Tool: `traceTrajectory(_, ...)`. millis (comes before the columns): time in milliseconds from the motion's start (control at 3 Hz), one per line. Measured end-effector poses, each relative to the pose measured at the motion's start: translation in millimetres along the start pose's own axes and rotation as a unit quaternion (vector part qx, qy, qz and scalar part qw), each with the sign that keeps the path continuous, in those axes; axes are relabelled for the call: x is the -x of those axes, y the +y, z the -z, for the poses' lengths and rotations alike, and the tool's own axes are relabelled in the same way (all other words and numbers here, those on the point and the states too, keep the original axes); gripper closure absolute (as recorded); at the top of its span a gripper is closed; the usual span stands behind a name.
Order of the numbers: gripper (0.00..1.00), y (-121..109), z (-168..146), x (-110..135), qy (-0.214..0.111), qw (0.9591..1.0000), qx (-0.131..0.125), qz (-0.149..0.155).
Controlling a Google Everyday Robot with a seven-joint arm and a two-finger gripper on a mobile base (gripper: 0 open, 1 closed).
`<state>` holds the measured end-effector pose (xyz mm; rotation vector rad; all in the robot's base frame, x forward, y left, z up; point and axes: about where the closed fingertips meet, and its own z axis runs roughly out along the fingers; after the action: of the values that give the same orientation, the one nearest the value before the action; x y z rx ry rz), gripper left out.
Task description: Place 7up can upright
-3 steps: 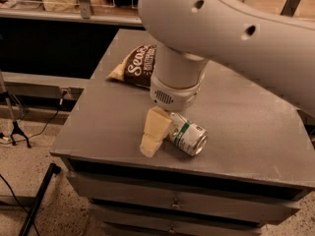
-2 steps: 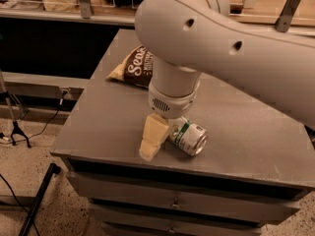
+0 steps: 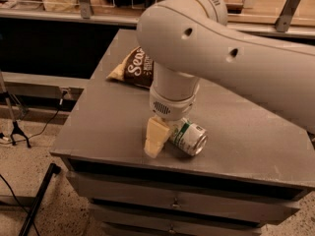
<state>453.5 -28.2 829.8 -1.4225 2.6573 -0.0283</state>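
Observation:
The 7up can [image 3: 190, 137], white and silver with a green band, lies on its side near the front edge of the grey cabinet top [image 3: 113, 117]. Its silver end faces front right. My gripper [image 3: 166, 141] hangs straight down from the big white arm [image 3: 197, 38]. It is right at the can's left end and low over the surface. A cream part of the gripper stands just left of the can and touches or nearly touches it. The rest of the gripper is hidden behind the wrist and the can.
A brown chip bag [image 3: 135, 69] lies at the back left of the cabinet top. Drawers [image 3: 172, 200] are below the front edge. A dark stand leg [image 3: 37, 200] and cables lie on the floor at left. A shelf runs along the back.
The arm's upper links have come down lower over the cabinet. The gripper and the can stay in about the same place.

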Motion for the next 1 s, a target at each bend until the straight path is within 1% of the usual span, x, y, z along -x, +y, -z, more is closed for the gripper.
traceTrajectory(1000, 0.87, 1.0, 3.4, 0.2, -0.003, 1.0000, -0.004, 0.001)
